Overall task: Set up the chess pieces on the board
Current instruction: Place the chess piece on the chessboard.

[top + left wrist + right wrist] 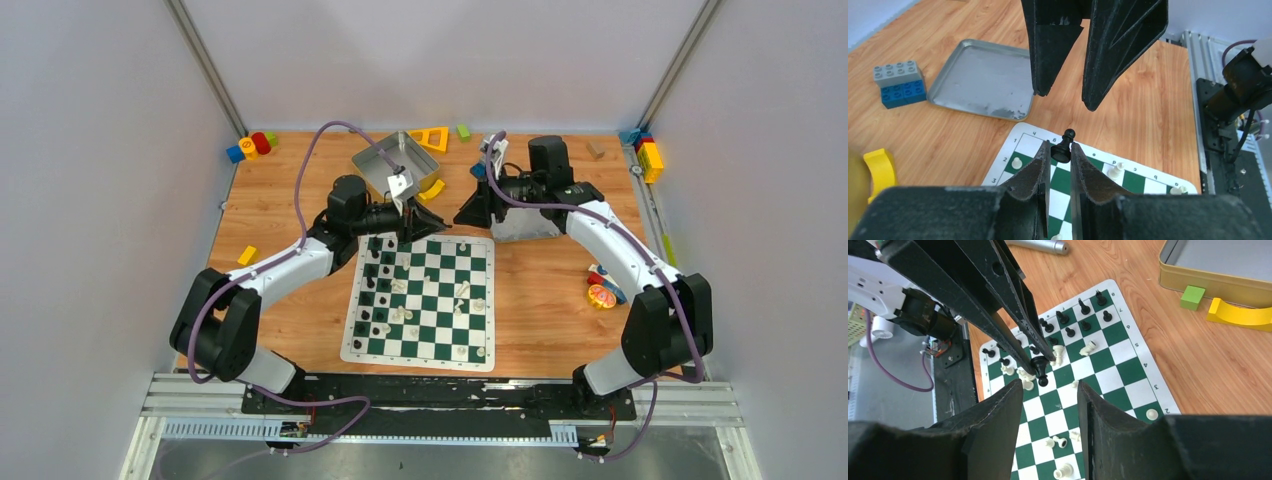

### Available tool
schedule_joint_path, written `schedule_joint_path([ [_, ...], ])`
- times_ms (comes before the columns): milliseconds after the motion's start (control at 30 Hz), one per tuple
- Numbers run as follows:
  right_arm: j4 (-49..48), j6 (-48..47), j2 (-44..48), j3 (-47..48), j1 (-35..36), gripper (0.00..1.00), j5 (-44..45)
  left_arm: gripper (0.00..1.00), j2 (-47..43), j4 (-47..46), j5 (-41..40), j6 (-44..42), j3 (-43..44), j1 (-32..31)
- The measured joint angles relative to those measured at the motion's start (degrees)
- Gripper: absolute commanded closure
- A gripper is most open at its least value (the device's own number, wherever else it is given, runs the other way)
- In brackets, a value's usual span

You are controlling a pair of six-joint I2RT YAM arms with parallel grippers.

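The green-and-white board [418, 358] lies in front of both arms. Black chess pieces [372, 290] stand along its left side, and white chess pieces [465, 295] are scattered on the right, some toppled. My left gripper [1061, 147] hangs above the board's far edge [1020, 131], shut on a black pawn [1063, 147] pinched tilted at its fingertips. My right gripper [1050, 387] faces it from close by, open with nothing between its fingers. In the right wrist view the left gripper [1038, 362] and its pawn [1039, 371] sit just ahead of my right fingertips, over the board [1148, 375].
A grey tray [980, 80] and a blue-grey block [898, 82] lie beyond the board, with a yellow block [880, 167] nearer. A tin [1218, 265], green cube [1193, 296] and yellow arch [1243, 315] sit off the far corner. Toy blocks [645, 155] line the table edges.
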State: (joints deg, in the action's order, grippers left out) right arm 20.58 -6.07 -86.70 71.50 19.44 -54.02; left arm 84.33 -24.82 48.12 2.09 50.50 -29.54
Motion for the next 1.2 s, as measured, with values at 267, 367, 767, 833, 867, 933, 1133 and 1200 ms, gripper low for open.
schedule_joint_path([
  [267,-2.73,4.28,-1.38,0.0,0.0,0.61,-3.13,1.0,0.0,-4.83,-0.24,7.41,-0.72,0.0],
  [367,-2.89,5.18,-1.95,0.0,0.0,0.62,-4.13,1.0,0.0,-5.92,-0.26,8.63,-0.85,0.0],
  [767,-3.56,7.06,-2.97,0.0,0.02,0.75,-7.69,1.0,0.0,-8.11,-0.24,10.91,-1.07,0.0],
  [833,-3.56,7.23,-3.39,0.0,0.02,0.78,-8.04,1.0,0.0,-8.33,-0.24,11.08,-1.07,0.0],
  [867,-3.61,7.3,-3.65,0.0,0.02,0.79,-8.24,1.0,0.0,-8.41,-0.24,11.1,-1.07,0.0],
  [933,-3.65,7.54,-4.02,0.0,0.02,0.8,-8.7,1.0,0.0,-8.48,-0.26,11.13,-1.09,0.0],
  [1133,-3.72,7.72,-4.09,0.0,0.02,0.81,-9.31,1.0,0.04,-8.72,-0.22,11.32,-1.16,0.02],
  [1200,-3.72,7.72,-4.09,0.0,0.02,0.81,-9.38,1.0,0.02,-8.92,-0.2,11.32,-1.29,0.02],
])
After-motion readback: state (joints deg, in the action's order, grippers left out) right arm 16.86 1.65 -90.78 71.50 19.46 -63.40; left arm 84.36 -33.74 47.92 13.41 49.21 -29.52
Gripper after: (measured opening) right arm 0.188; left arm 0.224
